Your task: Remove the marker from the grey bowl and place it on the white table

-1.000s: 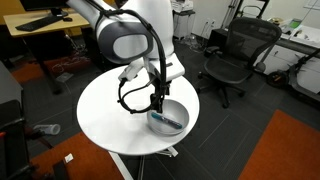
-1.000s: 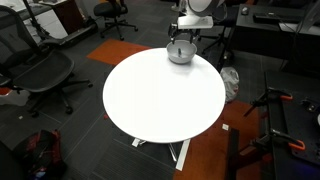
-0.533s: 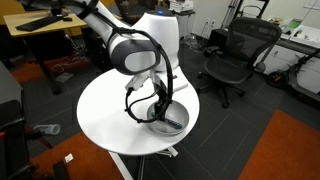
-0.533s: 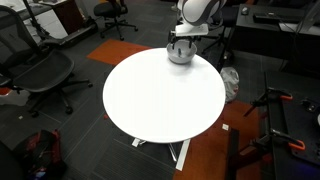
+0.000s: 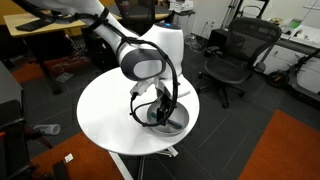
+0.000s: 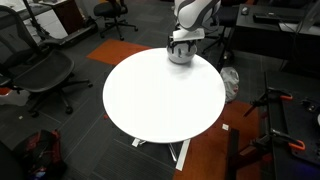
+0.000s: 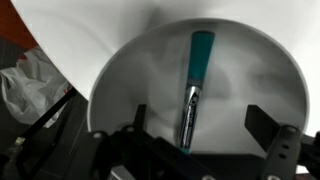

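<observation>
We see the marker (image 7: pixel 193 88) lying on the floor of the grey bowl (image 7: pixel 255 75). In the wrist view it runs nearly from 12 o'clock to 6 o'clock across the bowl, with its teal half toward 12 and its darker, shinier half toward 6. The top leans slightly toward 1 o'clock.

The fingers (image 7: pixel 268 128) are spread wide, one at about 8 o'clock of the frame and the other at about 4 o'clock. The lower end of the marker lies between them. We see a gap on each side of the marker, so the fingers grip nothing. The marker is nearer the 8 o'clock finger.

In an exterior view the fingers (image 5: pixel 160 108) hang down into the grey bowl (image 5: pixel 172 122), with the arm (image 5: pixel 146 66) arched above them. There the bowl sits toward the 3 o'clock edge of the white bench (image 5: pixel 100 115), and we can make out the marker.

In an exterior view from the far side, the grey bowl (image 6: pixel 180 56) stands at about 12 o'clock on the white bench (image 6: pixel 160 105), close to the rim. The fingers (image 6: pixel 180 43) are right over it, and the marker is too small for us to see.

Around the bench we see a black office chair (image 5: pixel 236 55), a tan wooden desk (image 5: pixel 40 27) and orange carpet (image 5: pixel 290 150).
</observation>
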{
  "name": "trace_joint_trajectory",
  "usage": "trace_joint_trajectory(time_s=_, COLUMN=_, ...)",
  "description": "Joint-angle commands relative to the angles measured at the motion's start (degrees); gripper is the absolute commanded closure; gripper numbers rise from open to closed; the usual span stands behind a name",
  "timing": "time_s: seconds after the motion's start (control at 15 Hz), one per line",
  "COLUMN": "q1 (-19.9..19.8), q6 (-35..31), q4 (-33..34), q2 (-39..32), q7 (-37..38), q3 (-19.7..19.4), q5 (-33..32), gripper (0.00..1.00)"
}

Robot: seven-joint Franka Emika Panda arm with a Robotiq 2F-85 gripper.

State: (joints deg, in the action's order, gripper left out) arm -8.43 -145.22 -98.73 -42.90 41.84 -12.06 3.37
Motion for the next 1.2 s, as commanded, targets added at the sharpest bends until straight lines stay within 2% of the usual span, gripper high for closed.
trace_joint_trajectory(time_s=0.0, q1=0.7, q6=3.4, q4=3.9, q2=-2.6, q7=-0.3, q3=-1.0, q5=1.6, gripper=0.0)
trace_joint_trajectory(time_s=0.13, q1=0.8, q6=3.9, q4=4.9, q2=-3.6, q7=-0.2, q3=-1.2, q5=1.5, gripper=0.0)
trace_joint_trajectory(time_s=0.2, q1=0.9, q6=4.2, q4=5.3, q2=-4.0, q7=0.0, q3=-1.4, q5=1.4, gripper=0.25)
trace_joint_trajectory(time_s=0.27, q1=0.9, q6=4.5, q4=5.7, q2=-4.4, q7=0.1, q3=-1.5, q5=1.3, gripper=0.26)
trace_joint_trajectory(time_s=0.87, q1=0.7, q6=5.2, q4=7.5, q2=-5.6, q7=-0.1, q3=-1.8, q5=1.4, gripper=0.95)
trace_joint_trajectory(time_s=0.93, q1=0.7, q6=5.3, q4=7.4, q2=-5.4, q7=-0.3, q3=-1.7, q5=1.4, gripper=0.99)
trace_joint_trajectory(time_s=1.13, q1=1.2, q6=4.0, q4=5.0, q2=-2.5, q7=-0.7, q3=-1.5, q5=1.4, gripper=0.95)
